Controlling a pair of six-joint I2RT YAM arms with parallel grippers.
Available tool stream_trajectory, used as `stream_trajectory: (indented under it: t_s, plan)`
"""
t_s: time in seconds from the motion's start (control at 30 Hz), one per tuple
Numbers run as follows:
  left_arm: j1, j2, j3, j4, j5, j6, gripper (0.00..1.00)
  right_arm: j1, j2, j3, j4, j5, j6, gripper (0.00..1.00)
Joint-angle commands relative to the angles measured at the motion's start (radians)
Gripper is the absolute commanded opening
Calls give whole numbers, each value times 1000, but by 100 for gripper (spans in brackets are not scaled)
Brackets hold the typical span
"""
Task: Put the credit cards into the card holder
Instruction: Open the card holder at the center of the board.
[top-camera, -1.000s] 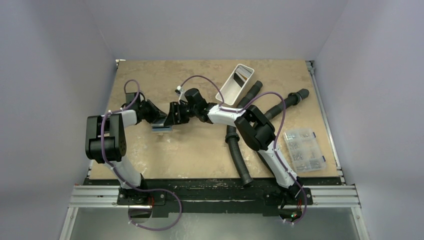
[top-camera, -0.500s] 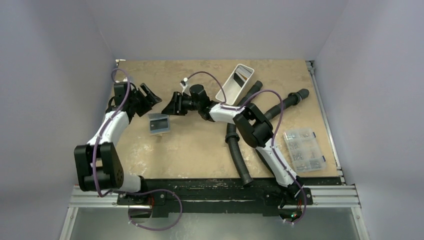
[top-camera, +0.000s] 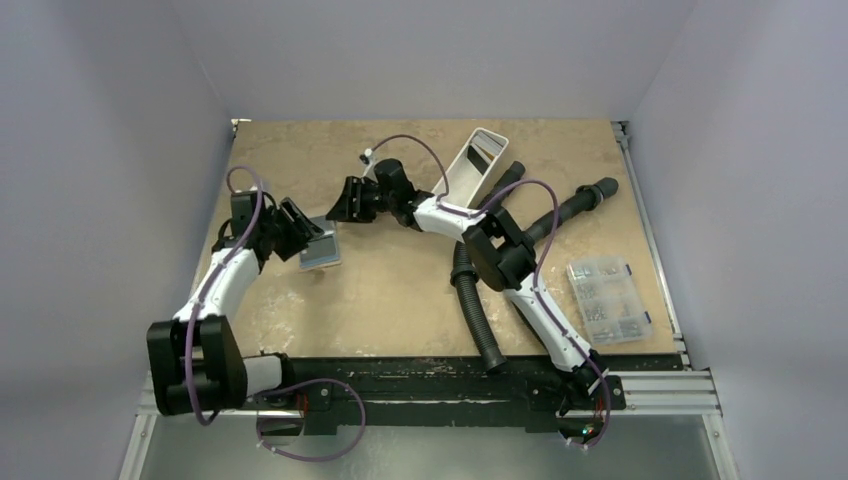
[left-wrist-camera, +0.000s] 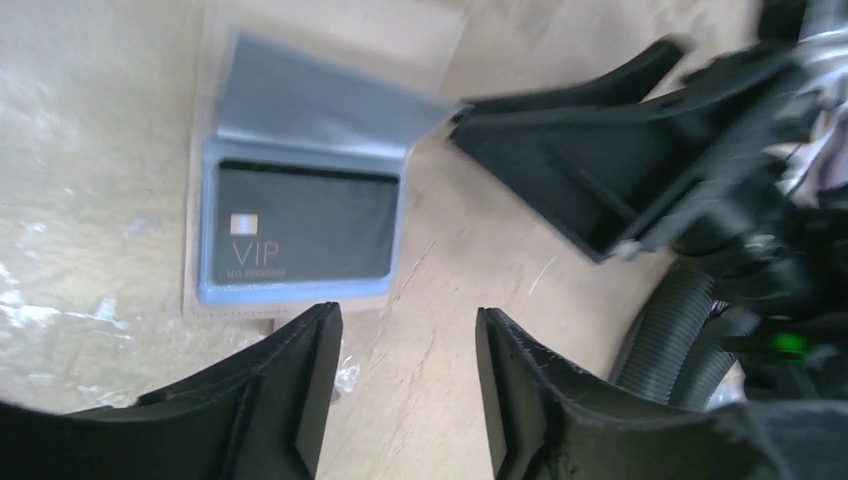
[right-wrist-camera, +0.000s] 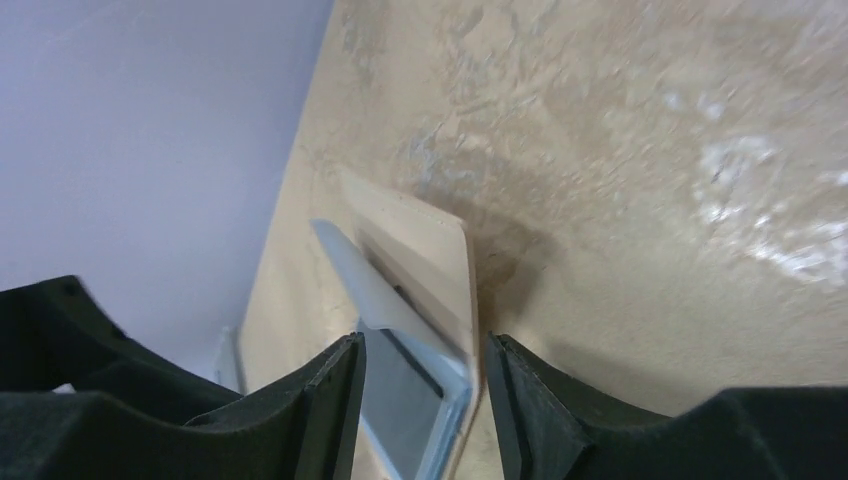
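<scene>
We have the card holder (top-camera: 321, 252) open, left of centre in the top view, with the black card (left-wrist-camera: 300, 225) seated in a pocket. Our left gripper (left-wrist-camera: 408, 322) and right gripper (right-wrist-camera: 425, 350) are spread, empty. Other cards: can't tell.

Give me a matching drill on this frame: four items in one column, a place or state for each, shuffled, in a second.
Items
1. card holder
2. black card
3. white tray
4. clear box

Place or state
A. near the right edge, small parts inside
B. tucked in a pocket, VIP print showing
C. lying open, left of centre
D. far side, middle, next to the hoses

Pairs: 1-C, 2-B, 3-D, 4-A
</scene>
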Motion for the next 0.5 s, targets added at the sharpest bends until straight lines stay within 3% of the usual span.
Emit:
stream_trajectory:
  t_s: [0.0,0.1,0.23,0.4,0.47]
  plan:
    - [3,138,17,89,101,26,57,-13,-84,35,-210,105,-273,56]
    - [-4,248,68,134,87,39,57,-12,-173,-41,-255,180,-365,57]
    - [-30,376,166,146,59,40,48,-12,-243,-116,-277,190,-408,56]
    - [-141,513,310,32,-85,177,45,-12,-302,-191,-284,188,-421,52]
    - [-175,586,362,-31,-55,216,44,-14,-317,-206,-292,178,-424,51]
